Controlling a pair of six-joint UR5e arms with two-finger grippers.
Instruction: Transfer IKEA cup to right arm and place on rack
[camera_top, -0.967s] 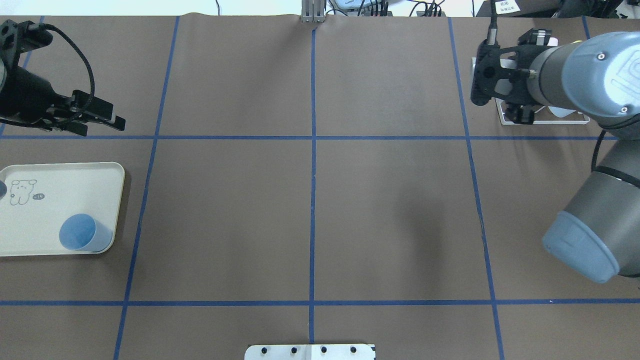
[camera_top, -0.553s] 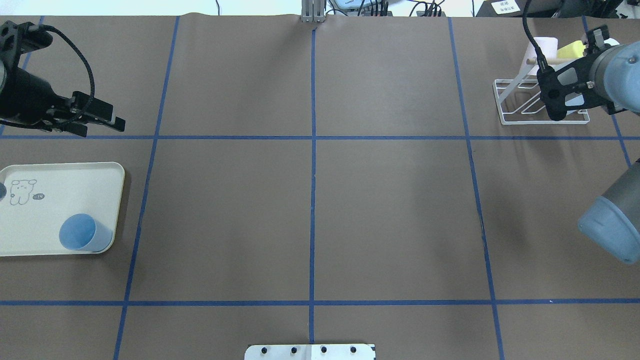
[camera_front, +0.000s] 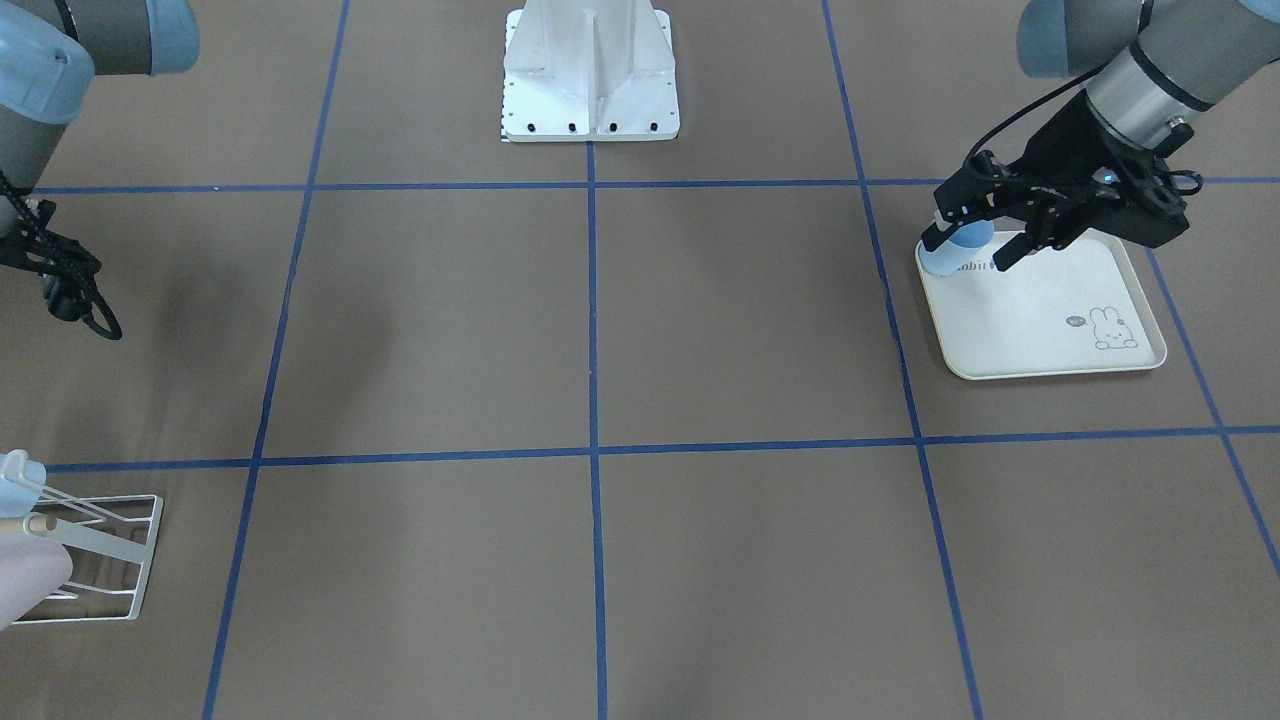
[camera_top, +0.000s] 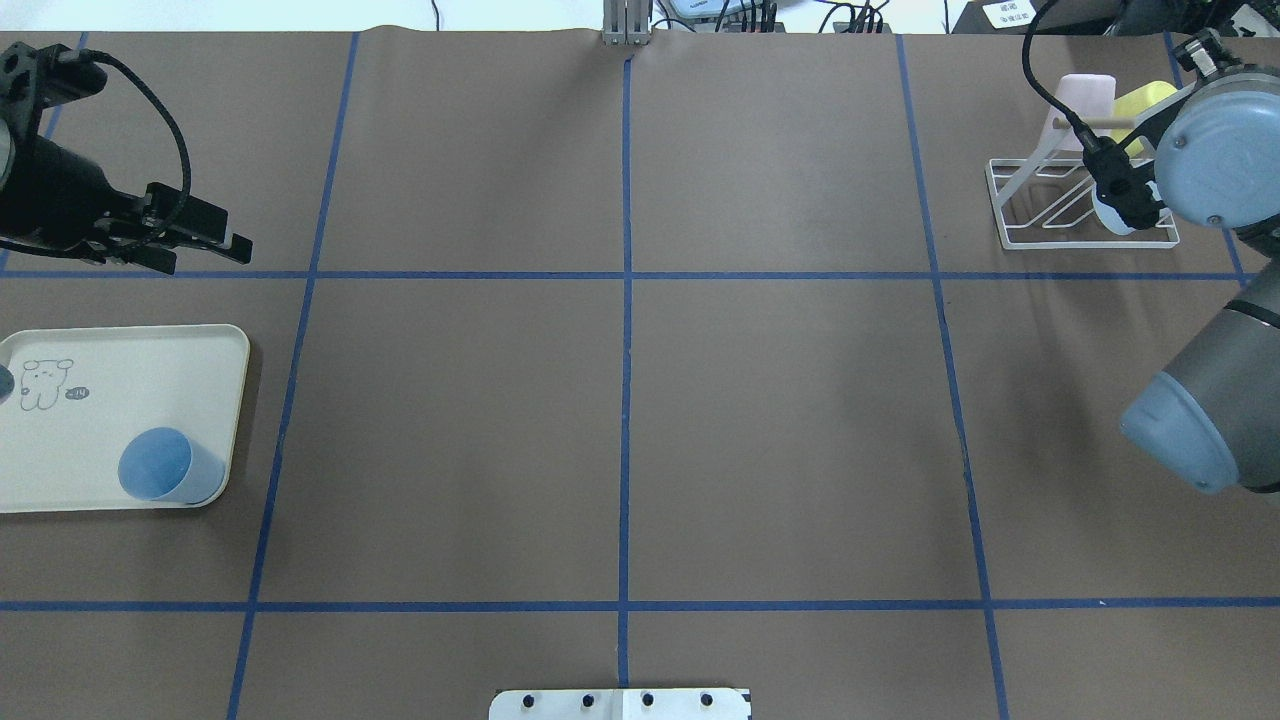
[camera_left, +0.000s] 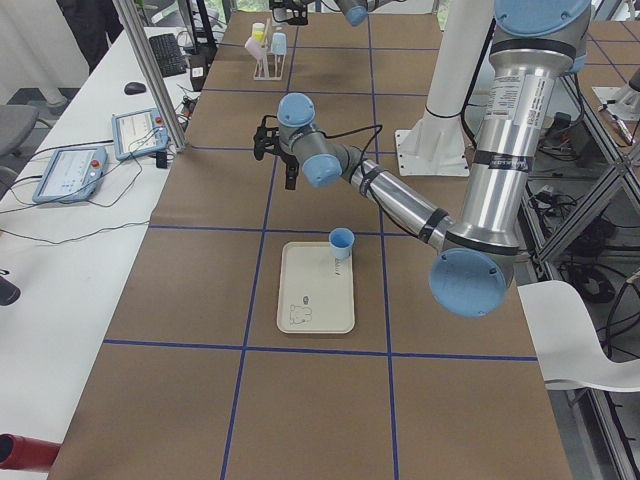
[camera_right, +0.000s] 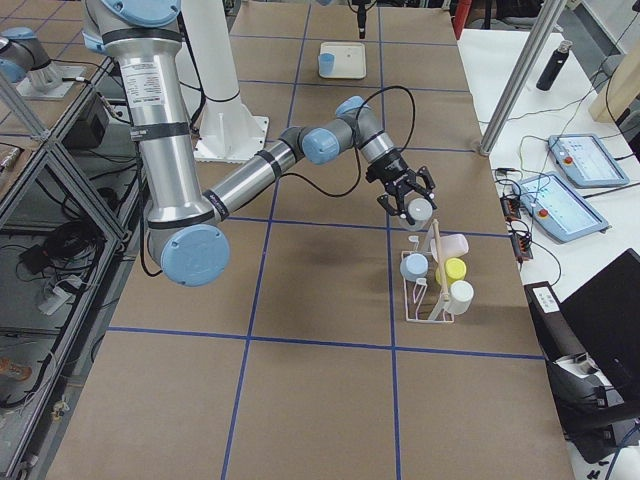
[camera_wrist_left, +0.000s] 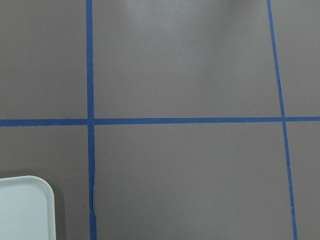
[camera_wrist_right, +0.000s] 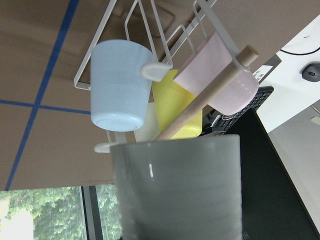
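Note:
My right gripper (camera_right: 408, 203) is shut on a white IKEA cup (camera_right: 419, 212), held just above the near end of the white wire rack (camera_right: 425, 300). From the right wrist camera that cup (camera_wrist_right: 175, 190) fills the bottom, with the rack's wooden dowel (camera_wrist_right: 205, 95) behind it. Overhead, the rack (camera_top: 1040, 215) sits far right, and the right wrist hides most of the cup. My left gripper (camera_top: 205, 255) is open and holds nothing, raised beyond the cream tray (camera_top: 100, 440). A blue cup (camera_top: 165, 465) stands on that tray.
The rack carries a light-blue cup (camera_wrist_right: 120, 85), a pink cup (camera_wrist_right: 220, 75), a yellow cup (camera_wrist_right: 175, 105) and a white cup (camera_right: 460, 293). The robot's base plate (camera_front: 590, 70) is at the middle of the near edge. A desk with tablets (camera_right: 575, 160) runs along the far side.
The right arm has swung rightward over the rack and its wrist has turned, uncovering the rack's rails and cups. The left arm, tray and blue cup have not moved.

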